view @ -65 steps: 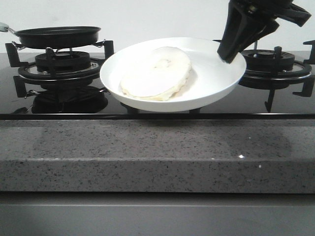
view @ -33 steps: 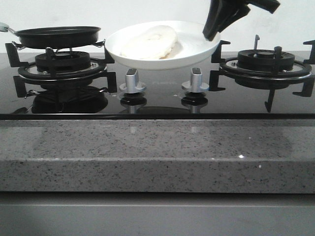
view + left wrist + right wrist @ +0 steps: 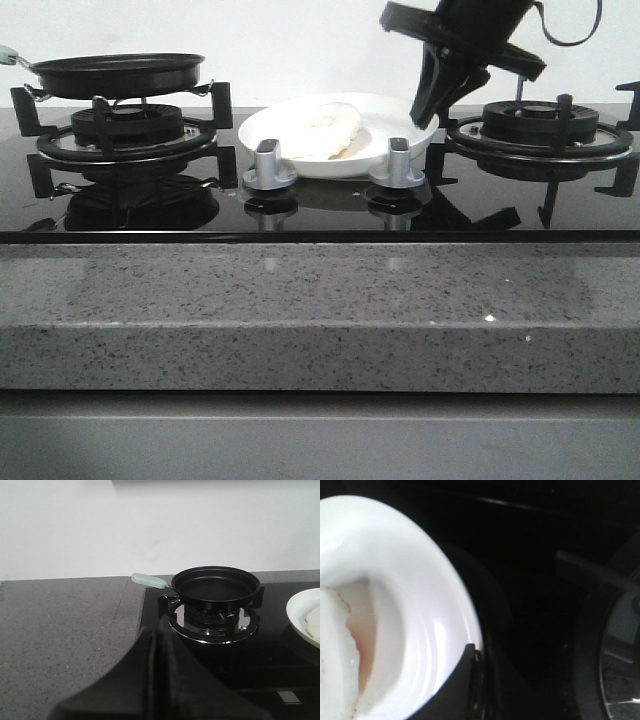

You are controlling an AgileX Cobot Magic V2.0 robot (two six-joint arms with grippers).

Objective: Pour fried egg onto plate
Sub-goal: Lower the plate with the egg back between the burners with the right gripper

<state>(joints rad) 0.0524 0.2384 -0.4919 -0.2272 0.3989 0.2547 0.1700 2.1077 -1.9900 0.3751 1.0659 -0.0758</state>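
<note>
The plate (image 3: 340, 135) had dropped low behind the knobs, right tool (image 3: 425, 110) clamped on its rim; the wrist view alone showed the left tool (image 3: 157, 645) pressed together.

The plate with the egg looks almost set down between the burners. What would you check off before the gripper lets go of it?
1. Fried egg lies on the plate: ok.
2. Right gripper clamps the plate's rim: ok.
3. Plate is level: ok, roughly, in the front view.
4. Plate rests on the glass stovetop: cannot tell; the knobs hide its base.
5. Pan sits on its burner, apart from the plate: ok.
6. Left gripper is out of the way, shut and holding nothing: ok.
</note>
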